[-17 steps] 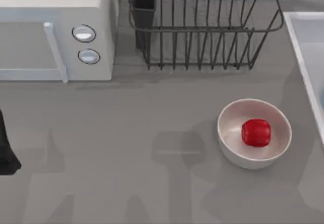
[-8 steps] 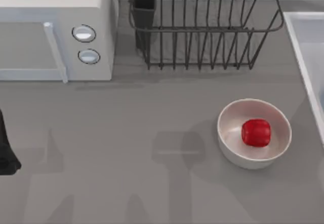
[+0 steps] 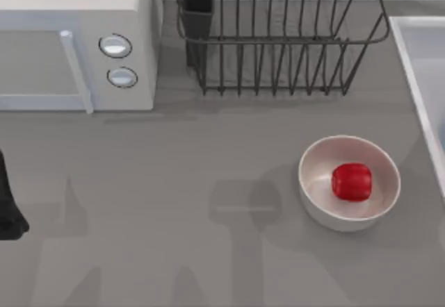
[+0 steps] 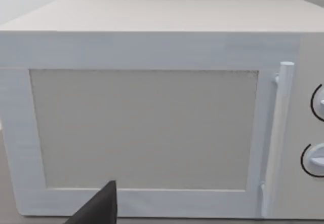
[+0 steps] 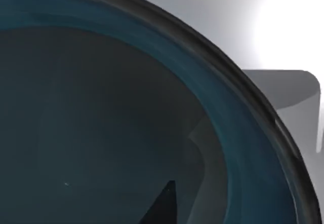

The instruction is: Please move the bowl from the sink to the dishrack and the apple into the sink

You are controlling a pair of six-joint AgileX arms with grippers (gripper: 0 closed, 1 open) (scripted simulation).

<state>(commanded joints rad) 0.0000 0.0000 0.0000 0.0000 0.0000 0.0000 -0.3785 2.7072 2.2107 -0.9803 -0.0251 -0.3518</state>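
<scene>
The apple (image 3: 351, 181) is red and lies inside a plain white bowl (image 3: 316, 196) on the right half of the table. The dishrack (image 3: 278, 36) stands at the back, its dark utensil cup (image 3: 198, 5) at its left corner. The sink (image 3: 410, 64) runs along the table's right edge. In the right wrist view the blue bowl (image 5: 101, 107) is very close, with the pale sink wall (image 5: 212, 11) behind it. A dark part of my right gripper (image 5: 164, 209) hangs just over the bowl's inside. My left gripper (image 4: 98, 209) is parked at the table's left edge, facing the microwave.
A white microwave (image 3: 76, 43) with two round knobs stands at the back left, beside the dishrack. Part of my left arm (image 3: 7, 206) shows dark at the left edge. Bare grey tabletop (image 3: 174, 203) lies between the left arm and the white bowl.
Faint shadows at the table's front right have shifted a little. The apple, the white bowl and the left arm have not moved.
</scene>
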